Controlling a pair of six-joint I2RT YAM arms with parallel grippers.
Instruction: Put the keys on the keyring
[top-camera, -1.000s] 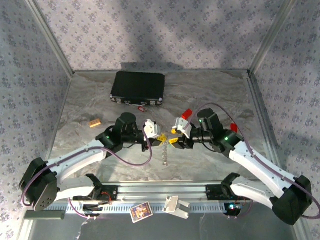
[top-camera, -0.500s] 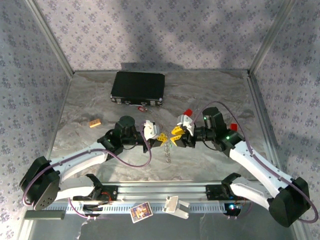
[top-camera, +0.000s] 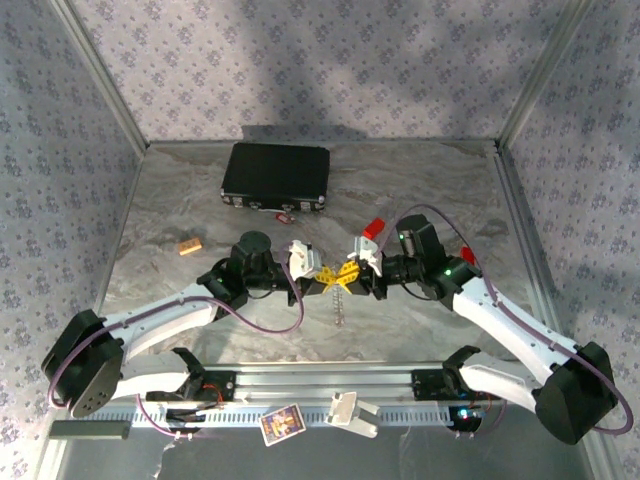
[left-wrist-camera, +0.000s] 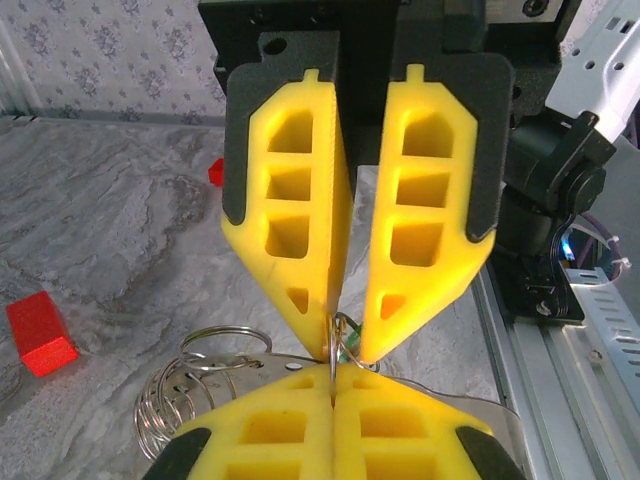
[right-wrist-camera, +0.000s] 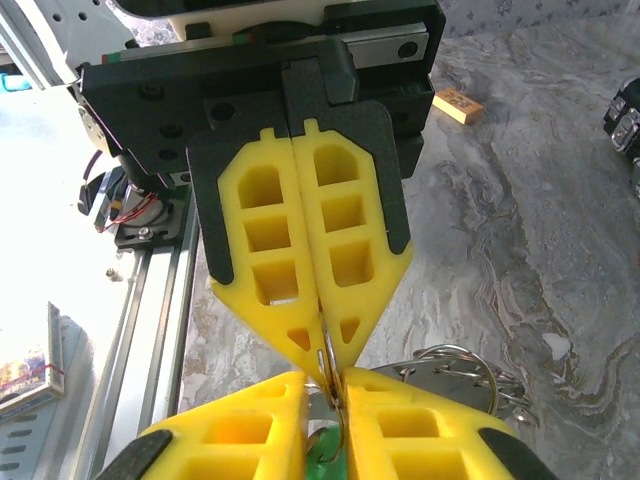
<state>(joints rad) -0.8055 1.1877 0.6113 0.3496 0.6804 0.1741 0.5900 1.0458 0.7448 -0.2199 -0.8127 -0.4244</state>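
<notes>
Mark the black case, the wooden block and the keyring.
black case (top-camera: 276, 175), top view, lid centre
wooden block (top-camera: 190, 245), top view, upper face
keyring (top-camera: 338, 303), top view, hanging chain

Both arms stretch forward and bend inward at the elbows, so the left claw (top-camera: 322, 276) and right claw (top-camera: 349, 274) meet tip to tip between them. The left claw's jaws are pressed together; the right's are almost closed, with a slim gap between
</notes>
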